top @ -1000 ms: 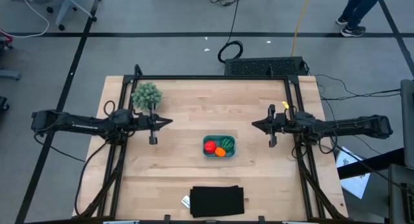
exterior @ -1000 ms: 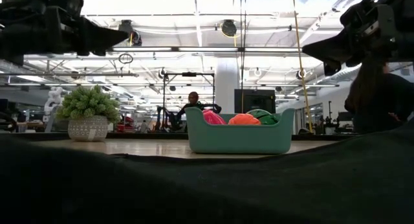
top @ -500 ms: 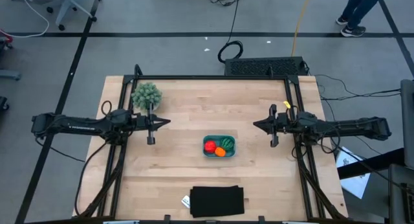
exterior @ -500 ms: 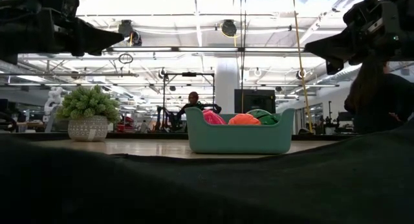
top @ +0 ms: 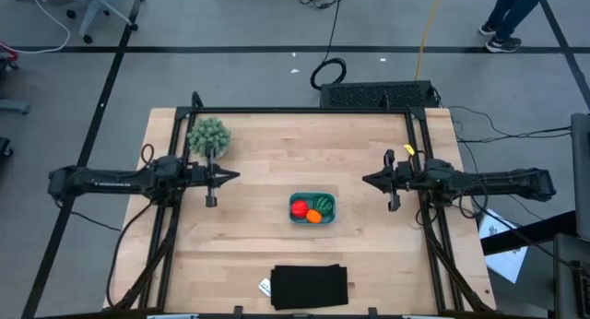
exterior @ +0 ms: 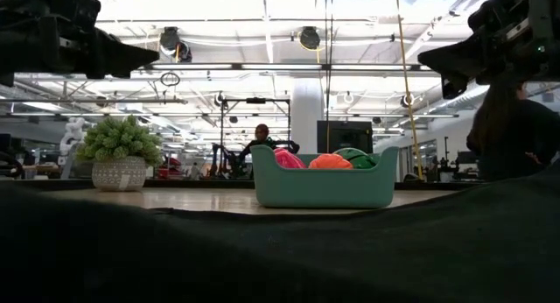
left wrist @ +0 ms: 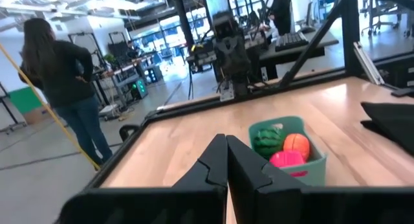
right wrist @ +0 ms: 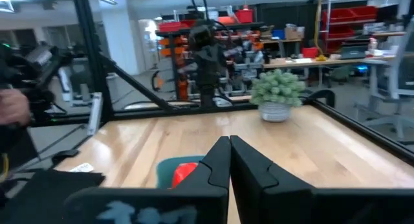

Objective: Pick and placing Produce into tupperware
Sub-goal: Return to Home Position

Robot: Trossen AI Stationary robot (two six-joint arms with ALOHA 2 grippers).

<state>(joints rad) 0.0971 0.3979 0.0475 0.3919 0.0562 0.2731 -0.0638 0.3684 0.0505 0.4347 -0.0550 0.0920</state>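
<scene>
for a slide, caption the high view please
Three pieces of toy produce sit in the teal tub mid-table; left gripper and right gripper, both shut, flank it.

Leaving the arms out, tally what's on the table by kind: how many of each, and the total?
Toy produce: 3 (red, orange, green)
Tub: 1
Plant: 1
Black mat: 1
White card: 1
Total: 7
</scene>
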